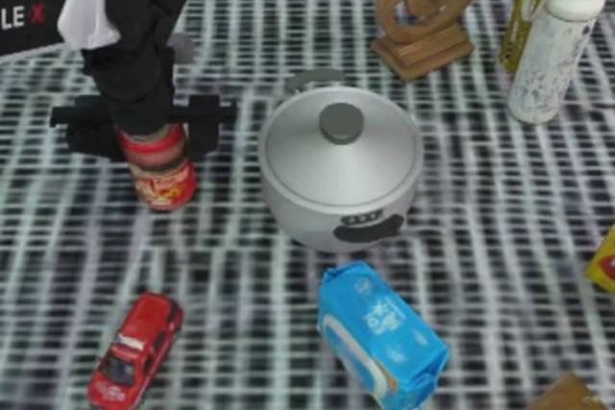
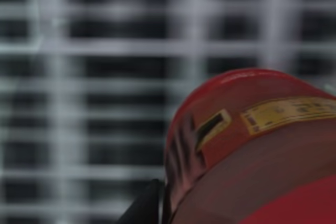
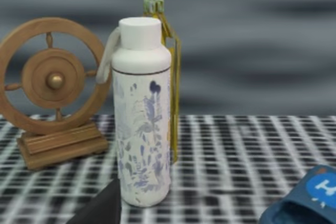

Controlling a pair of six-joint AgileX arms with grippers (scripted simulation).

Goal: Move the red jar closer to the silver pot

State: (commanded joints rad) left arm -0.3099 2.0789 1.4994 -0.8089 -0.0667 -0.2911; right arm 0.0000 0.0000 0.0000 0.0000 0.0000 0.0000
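On my left arm's white housing I can read only "LE·X". The red jar (image 1: pixel 159 168) carries a red-and-white label I cannot make out from above; my left wrist view shows a yellow strip with tiny unreadable print on it (image 2: pixel 252 145). The jar stands at the table's left, directly under my left gripper (image 1: pixel 144 127), whose black fingers clamp its lid. The silver pot (image 1: pixel 340 165) sits apart to its right. The blue packet (image 1: pixel 380 333) shows small white marks, illegible. My right arm is out of the top view
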